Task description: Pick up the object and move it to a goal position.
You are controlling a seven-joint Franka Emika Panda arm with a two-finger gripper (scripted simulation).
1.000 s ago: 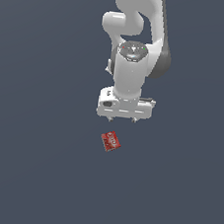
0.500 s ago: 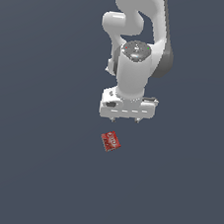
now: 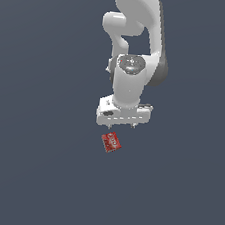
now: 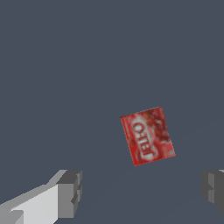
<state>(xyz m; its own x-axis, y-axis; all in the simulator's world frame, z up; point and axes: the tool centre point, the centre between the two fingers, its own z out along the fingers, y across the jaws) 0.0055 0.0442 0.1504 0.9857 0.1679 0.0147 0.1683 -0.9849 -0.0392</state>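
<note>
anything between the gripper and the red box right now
Nothing. In the wrist view the open gripper has only bare grey floor between its fingertips and the red box. The exterior view agrees: an empty gap separates gripper and box.

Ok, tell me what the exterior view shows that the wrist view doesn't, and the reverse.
Only the exterior view shows the whole white arm and how the gripper hangs above the red box, a gap between them. Only the wrist view shows the white printing on the box legibly and the two gray fingertips spread wide apart. Both show the box lying flat on the plain dark floor, ungrasped.
</note>
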